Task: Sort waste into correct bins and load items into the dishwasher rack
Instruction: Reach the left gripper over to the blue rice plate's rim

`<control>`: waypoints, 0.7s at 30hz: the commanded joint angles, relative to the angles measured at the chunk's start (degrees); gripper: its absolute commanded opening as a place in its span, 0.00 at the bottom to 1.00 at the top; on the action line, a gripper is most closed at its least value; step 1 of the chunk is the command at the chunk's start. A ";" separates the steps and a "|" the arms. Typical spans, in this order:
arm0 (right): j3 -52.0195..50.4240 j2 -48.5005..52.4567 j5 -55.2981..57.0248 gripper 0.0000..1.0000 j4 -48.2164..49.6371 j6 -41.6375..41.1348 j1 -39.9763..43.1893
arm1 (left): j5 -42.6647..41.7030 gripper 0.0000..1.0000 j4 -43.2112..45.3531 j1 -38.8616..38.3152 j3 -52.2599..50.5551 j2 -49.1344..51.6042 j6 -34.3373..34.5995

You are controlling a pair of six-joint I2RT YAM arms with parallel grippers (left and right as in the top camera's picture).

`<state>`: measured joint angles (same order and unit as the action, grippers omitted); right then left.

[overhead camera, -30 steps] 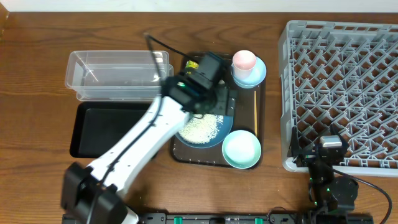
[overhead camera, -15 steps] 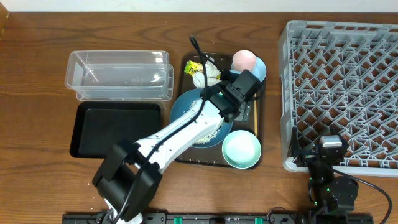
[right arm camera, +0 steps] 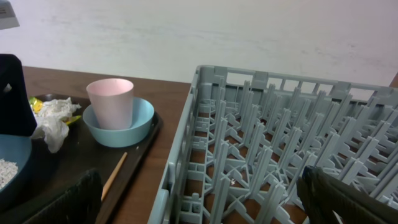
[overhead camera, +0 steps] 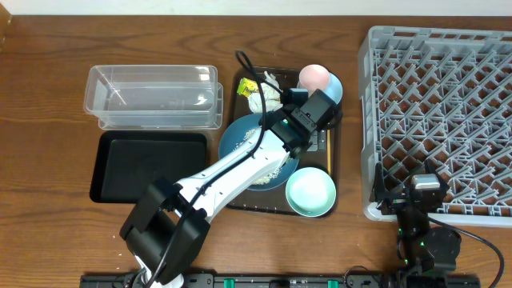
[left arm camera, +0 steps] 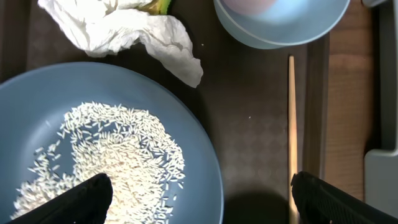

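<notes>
Over the dark brown serving tray (left arm camera: 249, 124), the left gripper (left arm camera: 200, 185) hangs with its fingers wide apart, holding nothing. One finger sits above the heap of loose white rice grains (left arm camera: 112, 162) on the large dark blue round dish (left arm camera: 37, 106), the other just beside the thin wooden stick (left arm camera: 291, 124). That stick, lying flat on the tray next to the dish, looks like the target. To take it well, shift sideways so both fingers straddle it alone, clear of the dish rim, then descend almost to the tray before closing. The right gripper (right arm camera: 199, 193), fingers spread and empty, is held over the near left corner of the big square grey plastic crate (right arm camera: 261, 143).
</notes>
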<state>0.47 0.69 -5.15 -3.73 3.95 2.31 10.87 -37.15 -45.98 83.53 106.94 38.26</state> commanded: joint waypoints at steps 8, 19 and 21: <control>-0.15 -0.26 0.00 0.99 -0.15 -0.70 0.39 | 0.33 0.94 0.83 -0.13 -0.55 4.13 5.57; -0.15 -0.26 0.00 0.99 -0.15 -0.70 0.39 | 0.09 0.93 1.05 -0.13 -0.55 6.12 5.60; -0.15 -0.26 0.00 0.99 -0.15 -0.70 0.42 | 0.04 0.92 1.03 -0.13 -0.70 6.80 5.73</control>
<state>0.47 0.69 -5.15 -3.73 3.95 2.31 10.68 -35.99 -45.98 83.15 112.40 43.51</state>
